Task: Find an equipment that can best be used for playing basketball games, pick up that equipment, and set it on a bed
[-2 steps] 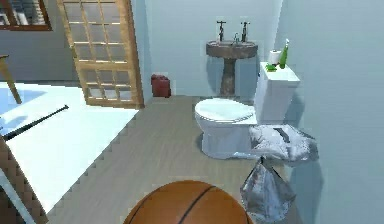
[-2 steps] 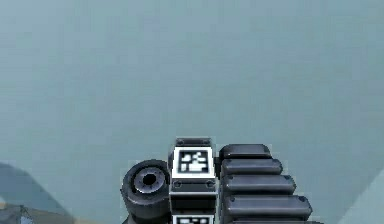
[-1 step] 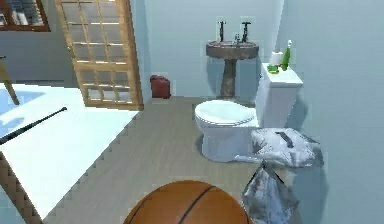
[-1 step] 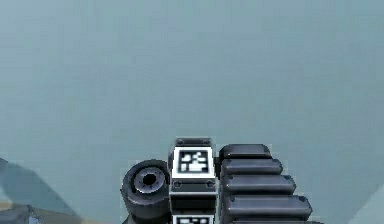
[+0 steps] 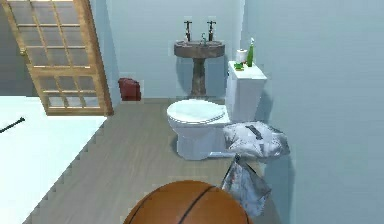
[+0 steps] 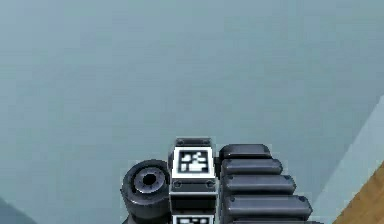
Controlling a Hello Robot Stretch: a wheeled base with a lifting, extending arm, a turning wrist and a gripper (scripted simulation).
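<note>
We counted one basketball (image 5: 190, 205), orange-brown, at the forward view's bottom edge, near the one white toilet (image 5: 197, 120). One green bottle (image 5: 251, 52) stood on the toilet's tank. One pedestal sink (image 5: 200, 50) carried two taps (image 5: 187, 25). We could not see into the one red bin (image 5: 130, 89). The gripper (image 6: 148, 186) sat low in the arm side view, its far end indistinct; we could not tell whether it held anything.

The forward view's bottom edge cuts off the basketball (image 5: 186, 205); the arm side view's cuts the arm (image 6: 262, 185).
</note>
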